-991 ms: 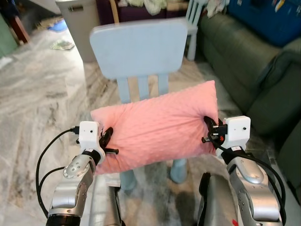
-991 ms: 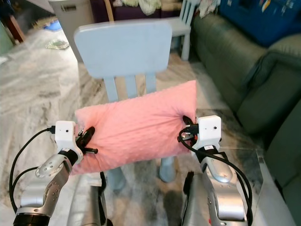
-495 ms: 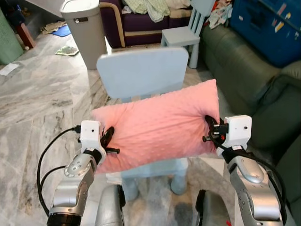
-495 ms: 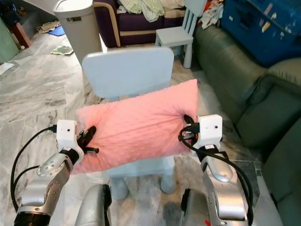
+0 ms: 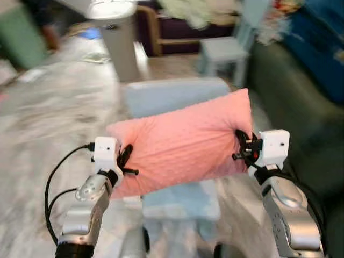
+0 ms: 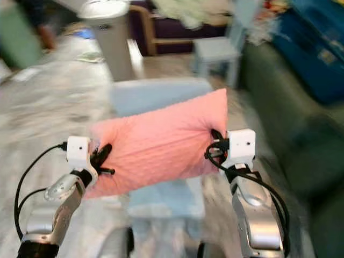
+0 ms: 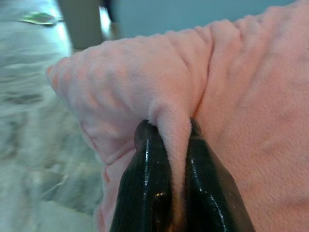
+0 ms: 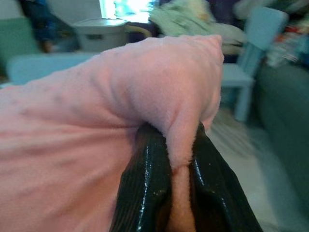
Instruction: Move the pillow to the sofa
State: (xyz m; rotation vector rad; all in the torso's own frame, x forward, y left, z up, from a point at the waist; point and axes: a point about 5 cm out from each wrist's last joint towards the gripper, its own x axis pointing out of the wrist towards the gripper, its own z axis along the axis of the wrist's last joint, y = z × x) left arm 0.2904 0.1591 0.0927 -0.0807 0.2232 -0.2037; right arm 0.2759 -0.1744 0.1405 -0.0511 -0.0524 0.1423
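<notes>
Pink pillow (image 5: 183, 148) held up in the air between both arms, stretched lengthwise, right end riding a little higher than the left. Left end effector (image 5: 127, 161) pinches the pillow's left edge; the left wrist view shows a fold of pink fabric squeezed tight between the two black fingers (image 7: 147, 188). Right end effector (image 5: 240, 148) grips the right edge the same way, a ridge of fabric clamped between its fingers (image 8: 145, 193) (both grips look firm, fabric bunched at each pinch). The pillow hangs just in front of and above a pale blue child's chair (image 5: 177, 97); the chair's backrest shows over the pillow's top edge and its seat below the bottom edge, and I cannot tell whether pillow and chair touch. To the right, near the robot's right arm, the dark green sofa (image 5: 301, 107) runs away toward the far side; the pillow is not on it. Farther back stand a second small blue chair (image 5: 223, 51) beside the sofa's far end, and a grey bin (image 5: 118, 45) to the left of it. Marbled grey floor (image 5: 48, 118) spreads out on the left. Head views are blurred, so finer background detail is unreadable.
</notes>
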